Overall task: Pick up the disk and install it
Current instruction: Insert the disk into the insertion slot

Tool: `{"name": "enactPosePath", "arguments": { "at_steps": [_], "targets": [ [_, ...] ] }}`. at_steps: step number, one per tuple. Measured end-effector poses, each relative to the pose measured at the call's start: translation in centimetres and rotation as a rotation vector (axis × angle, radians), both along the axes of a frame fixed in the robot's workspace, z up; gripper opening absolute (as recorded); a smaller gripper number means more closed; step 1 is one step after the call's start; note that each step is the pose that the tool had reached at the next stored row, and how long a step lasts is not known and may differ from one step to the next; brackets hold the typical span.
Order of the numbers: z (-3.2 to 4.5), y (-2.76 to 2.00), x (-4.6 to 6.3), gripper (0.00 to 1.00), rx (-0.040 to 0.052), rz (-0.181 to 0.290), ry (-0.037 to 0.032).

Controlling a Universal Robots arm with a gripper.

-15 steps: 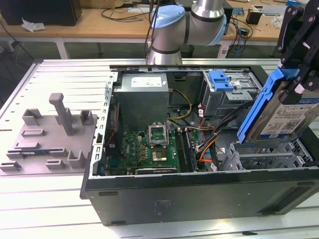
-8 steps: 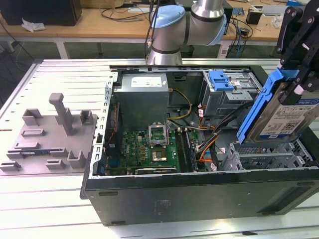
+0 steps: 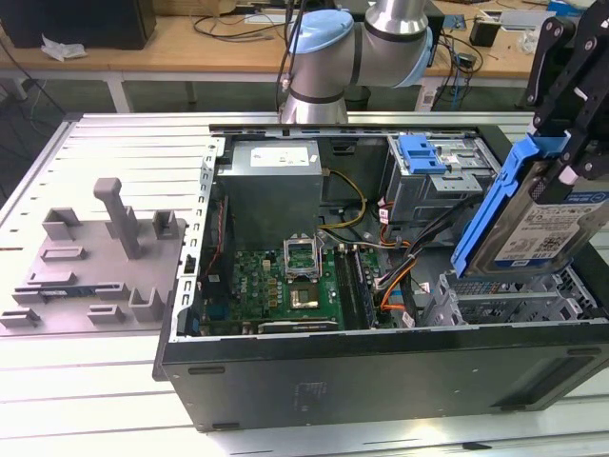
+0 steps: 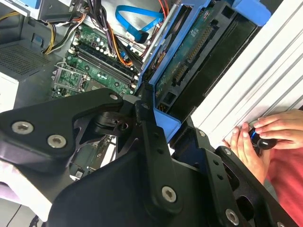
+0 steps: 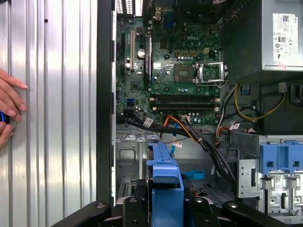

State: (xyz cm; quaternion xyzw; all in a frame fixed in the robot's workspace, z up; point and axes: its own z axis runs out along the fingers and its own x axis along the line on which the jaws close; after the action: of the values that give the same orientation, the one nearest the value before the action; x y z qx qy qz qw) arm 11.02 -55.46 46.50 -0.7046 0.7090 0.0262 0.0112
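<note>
The gripper (image 3: 563,164) is pinching the disk (image 3: 540,227) by its blue bracket, holding it tilted above the open computer case (image 3: 381,371), at the exterior view's right, over the grey metal bay (image 3: 504,303); 1 person's two hands are holding a small black device at the ribbed table (image 5: 57,118) beside the case

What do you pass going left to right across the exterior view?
Order: grey fixture plate with posts → grey power supply → light-blue latch on the drive cage → disk, held tilted.
</note>
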Motion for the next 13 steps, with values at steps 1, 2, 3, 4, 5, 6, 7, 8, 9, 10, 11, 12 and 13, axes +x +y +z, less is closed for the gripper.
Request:
{"name": "enactPosePath", "arguments": {
  "at_steps": [1,2,3,4,5,6,7,8,9,10,11,12,13],
  "targets": [
    [-0.25,0.0,0.0,0.36,-0.0001,0.0,-0.0001],
    [-0.53,-0.02,0.01,0.36,0.0001,-0.001,0.0],
    [-0.57,-0.02,0.02,0.36,0.0,-0.001,0.0],
    [-0.6,-0.02,0.03,0.36,0.0,-0.001,0.0],
    [-0.63,-0.02,0.03,0.36,0.0,-0.001,0.0],
    [-0.67,-0.02,0.03,0.36,0.0,-0.001,-0.0001],
    [-0.7,-0.02,0.04,0.36,0.0,-0.001,-0.0001],
    [-0.72,-0.03,0.05,0.36,0.0,-0.002,0.0],
    [-0.76,-0.03,0.07,0.36,0.0,-0.002,0.0],
    [-0.79,-0.03,0.08,0.36,0.0001,-0.003,0.0],
    [-0.81,-0.03,0.08,0.36,0.0001,-0.003,0.0],
    [-0.85,-0.04,0.1,0.36,0.0001,-0.004,0.0],
    [-0.89,-0.04,0.11,0.36,0.0,-0.004,0.0]
  ]
}}
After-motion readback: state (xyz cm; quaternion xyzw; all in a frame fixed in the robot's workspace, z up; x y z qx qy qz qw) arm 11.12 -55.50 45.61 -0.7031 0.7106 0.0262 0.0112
